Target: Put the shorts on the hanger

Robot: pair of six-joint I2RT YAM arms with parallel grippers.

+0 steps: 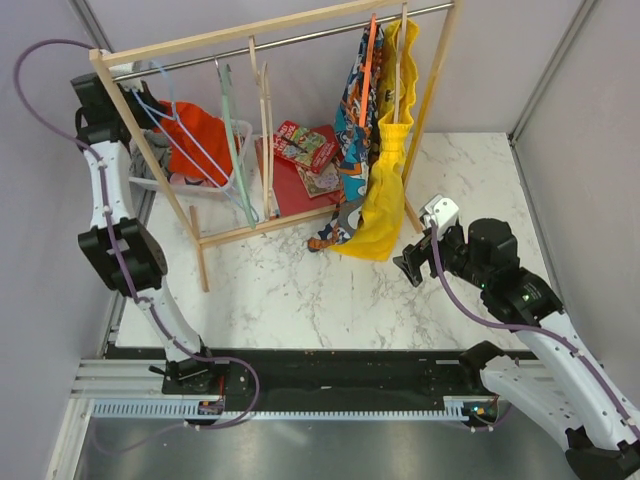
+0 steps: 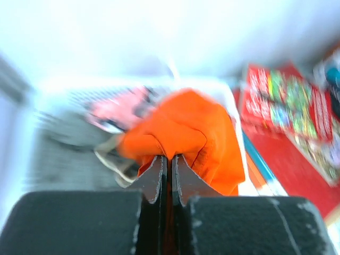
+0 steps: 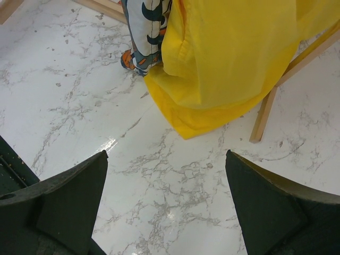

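The orange-red shorts hang from my left gripper over a white basket at the back left, under the rack. In the left wrist view the shorts fill the middle, blurred. My left gripper is shut, with a fold of the orange fabric pinched at its tips. From above, the left gripper is at the left end of the rack. The thin light-blue hanger hangs from the rail right in front of the shorts. My right gripper stands open above bare marble, holding nothing.
A wooden rack spans the back. On it hang a yellow garment, a patterned garment, and teal and beige hangers. Red packets lie beneath. Grey cloth is beside the shorts.
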